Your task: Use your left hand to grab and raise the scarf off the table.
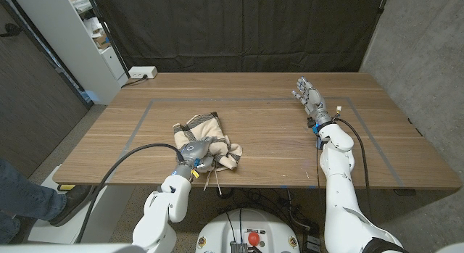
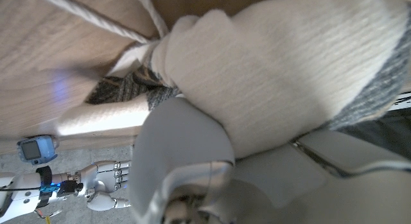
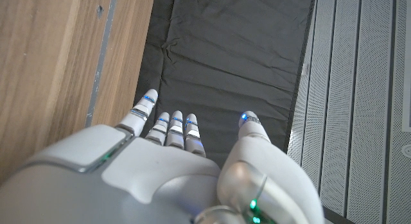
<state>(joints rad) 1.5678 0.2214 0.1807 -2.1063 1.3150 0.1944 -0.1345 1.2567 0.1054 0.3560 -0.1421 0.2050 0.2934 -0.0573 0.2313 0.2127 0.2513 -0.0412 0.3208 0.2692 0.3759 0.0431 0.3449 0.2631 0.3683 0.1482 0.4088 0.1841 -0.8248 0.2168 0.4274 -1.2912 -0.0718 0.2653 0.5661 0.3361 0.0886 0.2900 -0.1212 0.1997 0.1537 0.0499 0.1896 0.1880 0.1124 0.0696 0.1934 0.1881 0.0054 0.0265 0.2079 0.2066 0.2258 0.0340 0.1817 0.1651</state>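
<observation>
Both arms (image 1: 341,188) are showing white, rounded shells. A thick black cable (image 1: 119,173) is running along the left arm, another looping beside the right forearm. Left hand (image 1: 194,155): grey housing, a yellow tag hanging at the wrist. Right hand (image 1: 310,98): grey segmented fingers (image 3: 173,124) glowing with small blue lights, green lights at the thumb base; blue and black fittings ringing the wrist (image 1: 319,128). Palm shell looking pale grey, smooth, seamed.

Soft knitted cream-grey scarf (image 1: 209,140) on matt wooden table (image 1: 275,148); smooth glossy plastic left hand (image 1: 194,153).
</observation>
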